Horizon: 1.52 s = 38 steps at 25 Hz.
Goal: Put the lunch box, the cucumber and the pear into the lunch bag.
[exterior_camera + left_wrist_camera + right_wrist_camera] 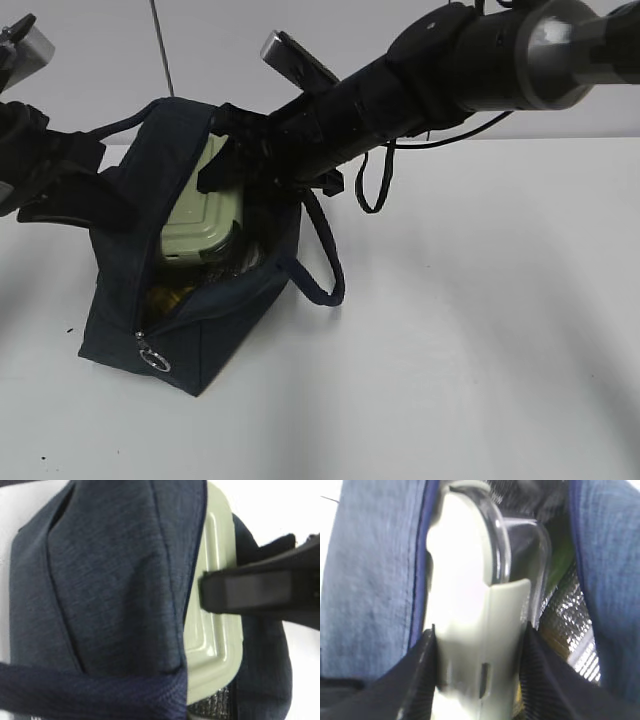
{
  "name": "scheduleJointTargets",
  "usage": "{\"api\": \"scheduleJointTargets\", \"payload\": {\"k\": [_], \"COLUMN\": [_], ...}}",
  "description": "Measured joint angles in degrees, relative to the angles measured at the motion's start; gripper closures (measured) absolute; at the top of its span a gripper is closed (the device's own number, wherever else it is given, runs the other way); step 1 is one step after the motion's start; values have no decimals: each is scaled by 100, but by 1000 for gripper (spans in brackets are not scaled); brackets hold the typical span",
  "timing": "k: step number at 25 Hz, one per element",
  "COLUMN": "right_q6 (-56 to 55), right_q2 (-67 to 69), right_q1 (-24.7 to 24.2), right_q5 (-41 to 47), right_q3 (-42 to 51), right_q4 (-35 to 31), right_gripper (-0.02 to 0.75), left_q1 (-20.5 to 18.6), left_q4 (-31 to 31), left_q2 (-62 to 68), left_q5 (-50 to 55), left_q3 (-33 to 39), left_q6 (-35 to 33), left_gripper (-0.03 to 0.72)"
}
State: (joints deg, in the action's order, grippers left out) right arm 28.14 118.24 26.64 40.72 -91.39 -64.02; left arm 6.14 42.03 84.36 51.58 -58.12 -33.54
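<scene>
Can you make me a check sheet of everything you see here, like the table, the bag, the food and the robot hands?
Surface: white table, a few dark specks.
Job's things: lunch box standing partway inside the open bag; something yellow low inside the bag; cucumber not clearly seen.
Clutter: nothing seen.
Hands: right hand shut on the lunch box; left hand at the bag's left side, pinching its fabric or handle.
Cables: black cable looping under the right arm.
Surroundings: pale wall, thin vertical line on it.
</scene>
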Motion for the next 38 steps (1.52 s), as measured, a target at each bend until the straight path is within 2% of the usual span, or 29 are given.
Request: {"api": "scheduleJointTargets", "payload": {"k": [5,11,14,20,32,34,38], "right_q6": [48,403,486,223,-1183,-1386,-1481], "right_q2": [392,536,536,536,-121,-160,14], "right_q1": [0,0,13,0,-73,-73,-61], "right_q5": [228,626,811,1248,2361,2613,2925], "right_q3": [-326,-433,-617,-1072,-2336,-2350,-2315], "right_q4": [-102,-146,-40,793,3848,4130,4176], "right_gripper": [395,262,234,225,259,259,260], "left_q1": [0,0,0,0,0,0,0], "left_q4": [-5,0,-30,-7,-46,-58,-68], "left_q2": [-3,-6,-6,-25,-46,-46,-46], "left_q5": [33,58,68,80,26,26,13], "left_q3": [0,0,0,0,0,0,0], "left_q6": [0,0,0,0,0,0,0], "left_gripper": [706,706,706,706,706,706,706]}}
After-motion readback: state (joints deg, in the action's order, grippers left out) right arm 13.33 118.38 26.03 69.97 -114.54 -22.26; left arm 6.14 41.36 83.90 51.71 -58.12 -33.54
